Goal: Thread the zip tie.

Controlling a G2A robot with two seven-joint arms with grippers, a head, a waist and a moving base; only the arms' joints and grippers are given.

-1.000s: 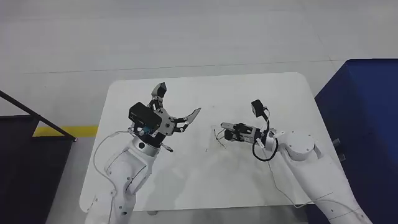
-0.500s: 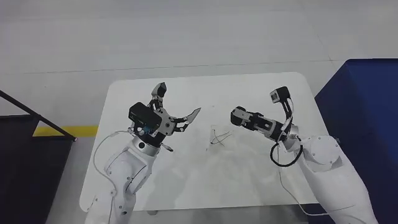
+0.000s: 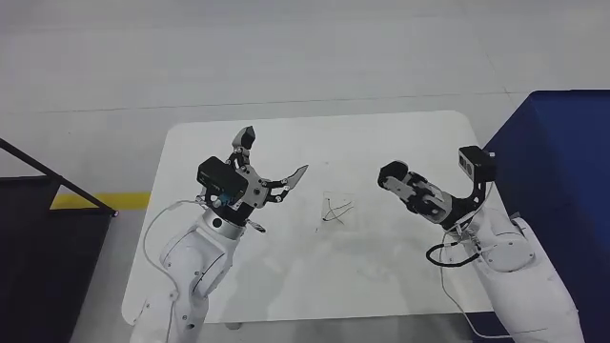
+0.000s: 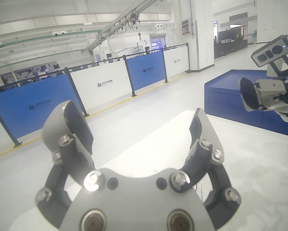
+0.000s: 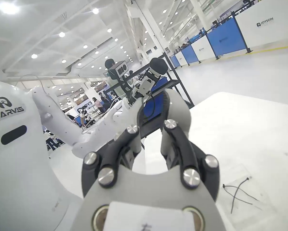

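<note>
Fingers (image 3: 246,136) of the left gripper (image 3: 274,152) are spread wide with nothing between them. Those of the right gripper (image 3: 391,173) are nearly closed and hold nothing. Neither pair touches the zip tie (image 3: 334,211).

The zip tie lies flat near the middle of the table (image 3: 400,276), as thin black strands that cross each other, with a small head at one end. Whether the tail passes through that head is too fine to tell. It sits between the two arms, probably so that either can reach it.

The left gripper hangs above the table on its own side, near the zip tie but clear of it. Its wide spread suits a coming grasp rather than any hold. The right gripper is raised above the table on the opposite side, well apart from the strands and pointing roughly across towards the other arm. With both grippers empty, the threading itself looks either finished or not in hand just now.
</note>
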